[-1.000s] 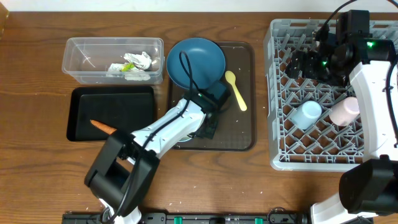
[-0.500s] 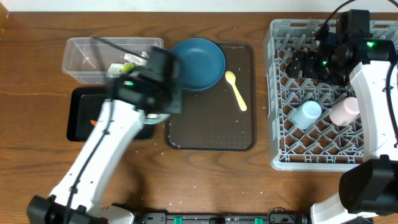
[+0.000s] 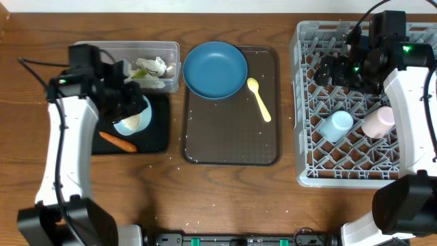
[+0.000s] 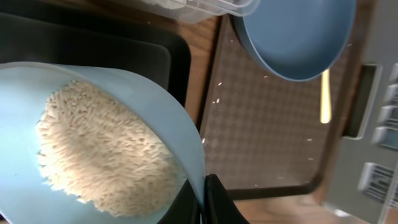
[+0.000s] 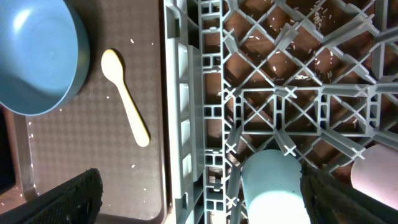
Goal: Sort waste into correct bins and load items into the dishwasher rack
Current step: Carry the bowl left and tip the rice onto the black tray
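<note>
My left gripper (image 3: 138, 107) is shut on the rim of the small light blue bowl (image 3: 132, 121) and holds it tilted over the shallow black tray (image 3: 156, 133). In the left wrist view the fingers (image 4: 214, 202) pinch the rim of the bowl (image 4: 137, 87), which holds white rice (image 4: 106, 149). A carrot piece (image 3: 117, 142) lies on the black tray. Tissue (image 3: 151, 66) and a yellow-green scrap (image 3: 139, 74) lie in the clear tub (image 3: 92, 65). The dark blue bowl (image 3: 215, 70) and yellow spoon (image 3: 259, 99) sit on the brown tray. My right gripper (image 3: 334, 68) is open and empty above the grey rack (image 3: 307, 164).
The light blue cup (image 3: 336, 125) and pink cup (image 3: 377, 121) lie in the rack, and the blue cup shows in the right wrist view (image 5: 273, 186). The brown serving tray (image 3: 232, 147) lies between the bins and the rack. Rice grains are scattered on the tray and table.
My left arm has lifted the small light blue bowl off the brown tray and swung it left over the black tray. The right arm has not moved.
</note>
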`<state>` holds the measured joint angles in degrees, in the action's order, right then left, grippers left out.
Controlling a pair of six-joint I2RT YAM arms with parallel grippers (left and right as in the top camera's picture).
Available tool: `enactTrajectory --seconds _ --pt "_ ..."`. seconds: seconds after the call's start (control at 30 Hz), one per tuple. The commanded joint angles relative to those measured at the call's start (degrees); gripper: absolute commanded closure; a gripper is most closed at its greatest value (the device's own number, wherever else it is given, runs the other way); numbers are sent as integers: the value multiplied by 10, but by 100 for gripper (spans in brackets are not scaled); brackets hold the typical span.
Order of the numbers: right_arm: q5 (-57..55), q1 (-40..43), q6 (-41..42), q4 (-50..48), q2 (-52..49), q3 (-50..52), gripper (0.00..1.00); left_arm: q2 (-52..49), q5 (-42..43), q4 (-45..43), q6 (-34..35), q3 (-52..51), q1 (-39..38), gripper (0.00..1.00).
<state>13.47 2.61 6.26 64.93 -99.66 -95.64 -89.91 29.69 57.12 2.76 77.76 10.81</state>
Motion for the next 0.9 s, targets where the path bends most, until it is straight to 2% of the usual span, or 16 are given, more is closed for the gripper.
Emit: enactTrajectory --seconds 0.0,0.13,0.37,0.87 --pt "0 4 -8 1 15 -9 1 -27 122 0 -54 -8 31 94" --pt "0 4 -9 2 15 -9 1 -64 185 -1 -75 -8 50 94" --pt "0 4 -12 2 15 -9 1 -101 231 3 -88 -9 60 94" --pt "0 4 -12 2 15 -9 1 -136 400 7 -96 -31 154 94"
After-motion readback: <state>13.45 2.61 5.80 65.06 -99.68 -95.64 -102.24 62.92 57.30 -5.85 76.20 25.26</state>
